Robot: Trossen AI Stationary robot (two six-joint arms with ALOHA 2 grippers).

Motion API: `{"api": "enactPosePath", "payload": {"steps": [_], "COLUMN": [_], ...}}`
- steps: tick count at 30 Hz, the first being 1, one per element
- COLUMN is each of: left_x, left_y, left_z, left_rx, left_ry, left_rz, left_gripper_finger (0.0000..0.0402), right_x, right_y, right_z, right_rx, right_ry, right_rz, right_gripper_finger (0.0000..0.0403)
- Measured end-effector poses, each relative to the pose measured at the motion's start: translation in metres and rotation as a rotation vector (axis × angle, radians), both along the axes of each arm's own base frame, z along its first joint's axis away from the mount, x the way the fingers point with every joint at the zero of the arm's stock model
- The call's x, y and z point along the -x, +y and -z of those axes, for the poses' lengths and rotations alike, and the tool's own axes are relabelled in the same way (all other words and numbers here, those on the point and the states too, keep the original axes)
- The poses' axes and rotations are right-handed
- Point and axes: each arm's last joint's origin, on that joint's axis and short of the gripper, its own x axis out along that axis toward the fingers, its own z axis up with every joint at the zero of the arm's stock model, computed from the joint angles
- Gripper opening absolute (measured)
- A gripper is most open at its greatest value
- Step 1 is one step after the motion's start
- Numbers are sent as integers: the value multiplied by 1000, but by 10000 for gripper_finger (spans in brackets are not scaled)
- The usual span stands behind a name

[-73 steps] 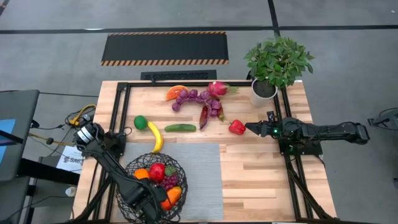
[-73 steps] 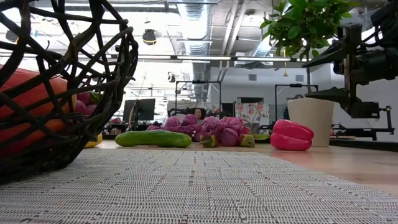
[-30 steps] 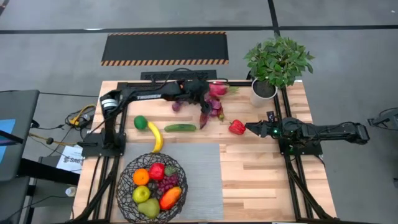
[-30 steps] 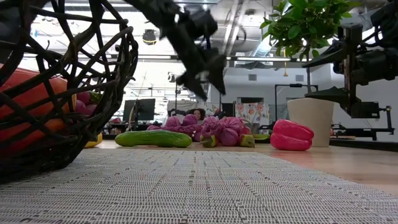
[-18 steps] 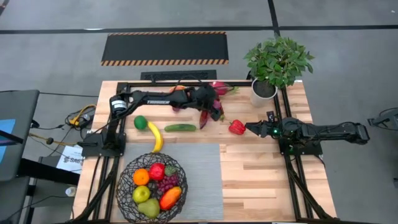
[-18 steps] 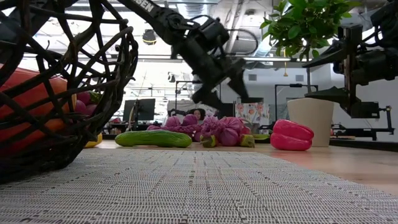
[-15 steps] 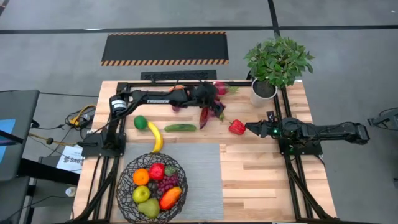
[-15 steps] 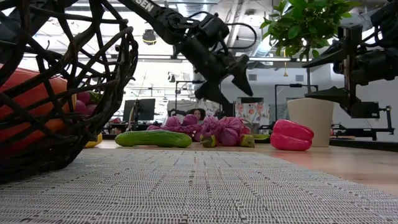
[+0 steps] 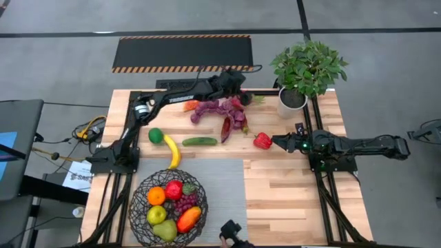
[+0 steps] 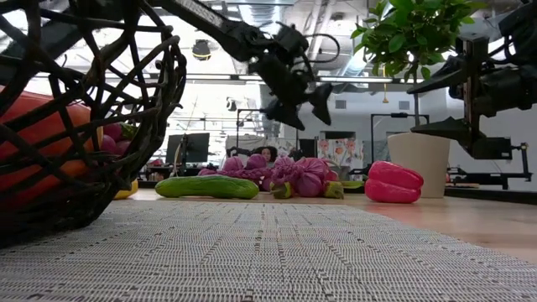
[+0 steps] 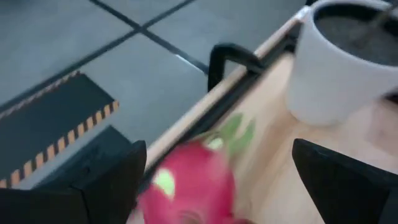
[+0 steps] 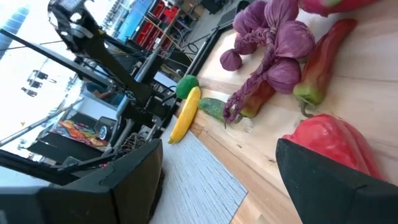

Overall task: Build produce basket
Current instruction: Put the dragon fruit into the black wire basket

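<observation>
The black wire basket [image 9: 169,204] stands on the grey mat at the near left and holds an orange, an apple, grapes and other produce. Loose produce lies along the far side. It includes a pink dragonfruit [image 11: 186,183], a purple bunch [image 9: 217,109], a cucumber [image 9: 200,141], a banana [image 9: 172,151] and a red pepper [image 9: 262,140]. My left gripper [image 9: 238,85] hovers open above the dragonfruit, which shows between its fingers in the left wrist view. My right gripper [image 9: 277,141] is open, level with the table and just right of the red pepper [image 12: 329,140].
A leafy plant in a white pot [image 9: 292,100] stands at the far right corner, close to the dragonfruit. A black frame rail [image 11: 233,56] runs along the table's far edge. A small dark object [image 9: 231,231] shows at the near edge.
My left gripper has gone from above the purple bunch toward the table's far edge, now over the dragonfruit, and has tipped closer to level. It stays open. The produce has not moved.
</observation>
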Motion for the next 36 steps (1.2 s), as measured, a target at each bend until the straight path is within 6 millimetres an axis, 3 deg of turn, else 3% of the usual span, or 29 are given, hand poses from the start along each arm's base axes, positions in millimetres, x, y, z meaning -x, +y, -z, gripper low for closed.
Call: {"api": "enactPosePath", "payload": {"steps": [9, 21, 27, 36], "left_x": [-23, -22, -17, -15], "left_y": [22, 15, 15, 14], "left_z": [27, 48, 52, 53], "left_rx": [20, 49, 49, 67], "left_ry": [111, 305, 364, 384], "left_rz": [65, 137, 90, 39], "left_gripper_finger": [387, 378, 318, 189], "right_x": [-1, -1, -1, -1], "right_y": [0, 0, 0, 0], "right_z": [2, 2, 2, 2], "right_rx": [-1, 2, 2, 1], "right_ry": [27, 27, 27, 26], "right_rz": [-3, -3, -3, -3], "right_gripper_finger": [333, 333, 333, 333]}}
